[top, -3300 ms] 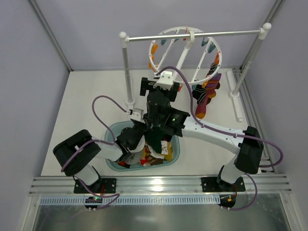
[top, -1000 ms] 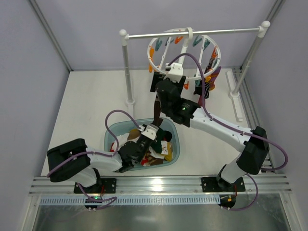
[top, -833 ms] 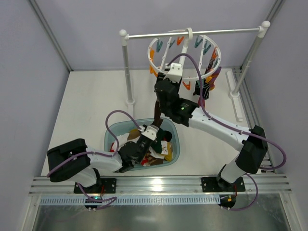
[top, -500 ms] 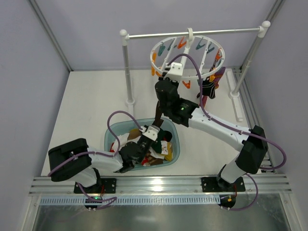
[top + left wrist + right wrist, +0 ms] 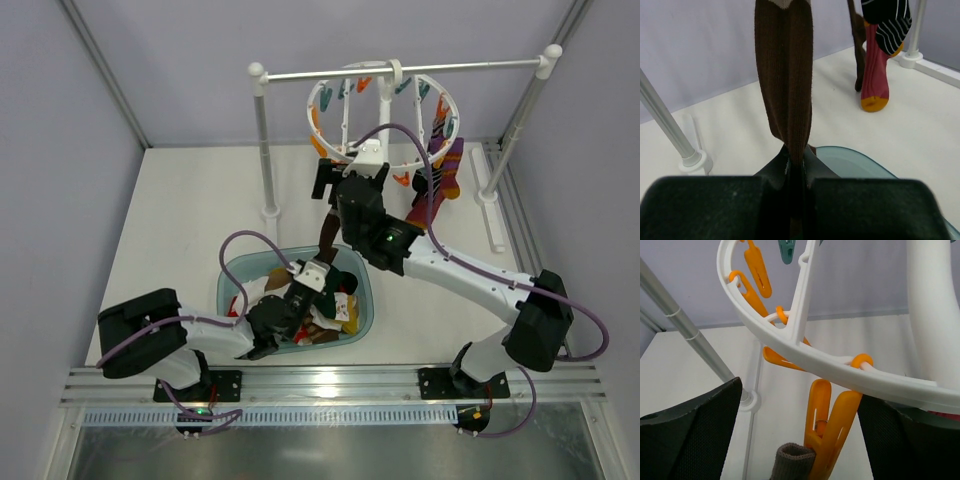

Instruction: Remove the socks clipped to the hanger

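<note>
The white ring hanger (image 5: 345, 150) with orange and teal clips hangs from the rail. A dark brown sock (image 5: 327, 235) hangs from an orange clip (image 5: 832, 430) on the ring's near rim (image 5: 790, 342). The sock's cuff (image 5: 792, 462) is in that clip. My right gripper (image 5: 345, 180) is open, with one finger on each side of that clip (image 5: 800, 395). My left gripper (image 5: 320, 272) is shut on the brown sock's lower end (image 5: 785, 75), above the basket. A purple-red sock with an orange toe (image 5: 875, 75) and a black striped sock (image 5: 887, 25) hang on the ring's right side (image 5: 442, 180).
A teal basket (image 5: 232, 275) holding several socks sits under the left gripper; its rim shows in the left wrist view (image 5: 860, 160). The white two-post rail stand (image 5: 262, 140) carries the hanger; its left post base (image 5: 690, 160) stands on the table. Enclosure walls surround the table.
The hanger has swung and tilted, and the purple-red sock has swung with it. My right gripper shifted slightly nearer and lower at the clip. My left gripper still holds the brown sock.
</note>
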`<state>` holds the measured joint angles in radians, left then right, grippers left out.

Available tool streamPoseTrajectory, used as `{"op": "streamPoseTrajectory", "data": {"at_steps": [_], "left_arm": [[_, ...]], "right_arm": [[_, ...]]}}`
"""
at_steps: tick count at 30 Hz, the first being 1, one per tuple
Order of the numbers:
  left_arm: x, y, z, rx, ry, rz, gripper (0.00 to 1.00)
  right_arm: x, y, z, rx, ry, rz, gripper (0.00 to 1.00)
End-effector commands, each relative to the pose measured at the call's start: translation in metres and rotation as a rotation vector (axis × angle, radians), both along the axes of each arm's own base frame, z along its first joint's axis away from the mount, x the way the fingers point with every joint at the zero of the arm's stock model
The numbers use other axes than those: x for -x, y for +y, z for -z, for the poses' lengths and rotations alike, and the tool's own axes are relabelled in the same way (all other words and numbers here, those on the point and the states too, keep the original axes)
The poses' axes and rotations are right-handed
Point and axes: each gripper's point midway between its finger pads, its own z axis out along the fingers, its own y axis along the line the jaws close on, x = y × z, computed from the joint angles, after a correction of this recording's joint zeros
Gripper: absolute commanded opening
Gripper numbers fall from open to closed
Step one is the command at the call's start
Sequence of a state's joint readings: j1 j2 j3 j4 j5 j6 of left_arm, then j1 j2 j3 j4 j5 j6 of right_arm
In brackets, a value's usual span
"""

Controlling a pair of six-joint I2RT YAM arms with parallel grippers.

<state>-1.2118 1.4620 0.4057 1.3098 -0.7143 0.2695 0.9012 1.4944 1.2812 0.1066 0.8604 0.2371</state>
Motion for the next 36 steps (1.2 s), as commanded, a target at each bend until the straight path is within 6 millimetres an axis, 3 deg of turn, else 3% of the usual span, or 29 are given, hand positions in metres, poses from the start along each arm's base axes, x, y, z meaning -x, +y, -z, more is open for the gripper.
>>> {"op": "streamPoseTrajectory", "data": {"at_steps": [1,3,4,6,7,9,11,16,22,36], "left_arm": [[0.006,0.009,-0.044,0.182,-0.042,0.005,0.00],[0.012,0.006,-0.052,0.203,-0.033,0.051,0.00],[0.013,0.004,-0.046,0.173,-0.013,0.071,0.00],[0.018,-0.003,-0.047,0.173,0.007,0.127,0.00],[0.019,0.001,-0.055,0.191,0.005,0.139,0.00],[0.023,-0.001,-0.050,0.162,0.031,0.172,0.00],[0.030,-0.003,-0.053,0.163,0.046,0.224,0.00],[0.043,-0.012,-0.055,0.152,0.079,0.315,0.00],[0.042,-0.015,-0.055,0.157,0.098,0.320,0.00],[0.070,-0.014,-0.071,0.272,0.116,0.472,0.00]], "right_arm": [[0.010,-0.003,-0.038,-0.107,-0.100,-0.085,0.93],[0.018,-0.007,-0.046,-0.130,-0.128,-0.120,0.97],[0.021,-0.006,-0.038,-0.136,-0.134,-0.145,1.00],[0.030,-0.012,-0.048,-0.170,-0.170,-0.199,1.00],[0.033,-0.015,-0.041,-0.178,-0.172,-0.213,1.00],[0.040,-0.026,-0.052,-0.210,-0.206,-0.241,1.00],[0.043,-0.032,-0.046,-0.217,-0.206,-0.258,1.00],[0.060,-0.033,-0.051,-0.275,-0.243,-0.399,1.00],[0.058,-0.046,-0.048,-0.354,-0.247,-0.477,1.00],[0.068,-0.024,-0.042,-0.482,-0.227,-0.813,0.99]]}}
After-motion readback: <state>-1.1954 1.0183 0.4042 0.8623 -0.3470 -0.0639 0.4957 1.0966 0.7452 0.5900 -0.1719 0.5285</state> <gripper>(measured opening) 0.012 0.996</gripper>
